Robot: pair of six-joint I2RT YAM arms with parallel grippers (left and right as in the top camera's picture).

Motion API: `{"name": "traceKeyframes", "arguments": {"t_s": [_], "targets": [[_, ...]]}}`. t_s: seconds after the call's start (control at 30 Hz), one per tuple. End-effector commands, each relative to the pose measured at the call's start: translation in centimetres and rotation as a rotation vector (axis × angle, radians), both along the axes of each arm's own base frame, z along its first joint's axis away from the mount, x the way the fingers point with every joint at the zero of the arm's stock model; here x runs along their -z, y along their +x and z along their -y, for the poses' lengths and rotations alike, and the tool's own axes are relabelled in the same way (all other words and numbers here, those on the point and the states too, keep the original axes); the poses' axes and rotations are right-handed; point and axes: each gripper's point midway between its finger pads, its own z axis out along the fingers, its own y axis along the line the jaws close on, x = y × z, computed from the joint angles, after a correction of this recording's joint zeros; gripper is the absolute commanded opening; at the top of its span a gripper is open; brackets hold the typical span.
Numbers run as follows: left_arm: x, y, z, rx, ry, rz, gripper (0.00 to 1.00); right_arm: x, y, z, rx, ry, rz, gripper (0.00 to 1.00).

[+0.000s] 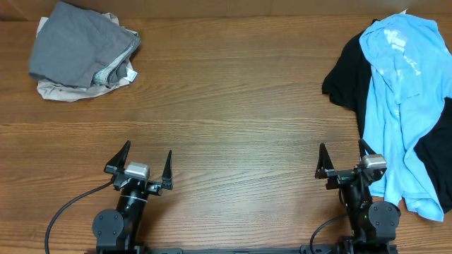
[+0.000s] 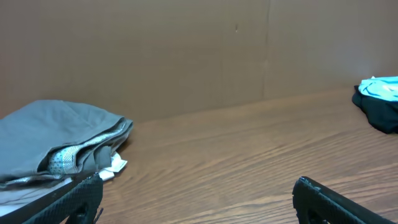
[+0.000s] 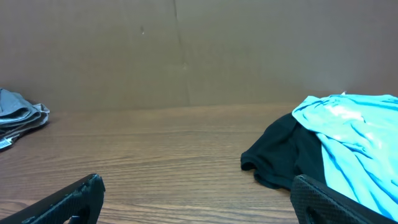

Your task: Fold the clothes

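The overhead camera looks straight down on the wooden table [image 1: 233,127], with my side at 6 o'clock. My two wrist cameras sit low, close to the tabletop, both facing 12 o'clock toward the brown wall [image 2: 186,56]. All three views share the grey pile [image 1: 81,49] at 10 o'clock and the blue shirt [image 1: 406,85] at 3 o'clock.

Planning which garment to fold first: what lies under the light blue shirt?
A black garment shows left and lower right of the light blue shirt. Its middle, and anything else beneath, is covered.
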Motion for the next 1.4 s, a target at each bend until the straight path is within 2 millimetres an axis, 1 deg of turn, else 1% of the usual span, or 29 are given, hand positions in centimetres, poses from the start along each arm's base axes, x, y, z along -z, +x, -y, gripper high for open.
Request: {"name": "traceKeyframes", "arguments": {"t_s": [0.0, 0.03, 0.07, 1.37], "targets": [[1.0, -0.1, -0.2, -0.006, -0.012, -0.031, 1.00, 0.2, 0.0, 0.2, 0.008, -0.004, 0.003, 1.00], [1.9, -0.1, -0.2, -0.006, -0.013, -0.069, 1.00, 0.2, 0.0, 0.1, 0.008, -0.004, 0.004, 1.00], [2.3, -0.1, -0.2, -0.006, -0.014, -0.084, 1.00, 0.2, 0.0, 0.2, 0.008, -0.004, 0.004, 1.00], [2.2, -0.1, -0.2, -0.010, -0.013, -0.082, 0.99, 0.2, 0.0, 0.1, 0.008, -0.004, 0.003, 1.00]]}}
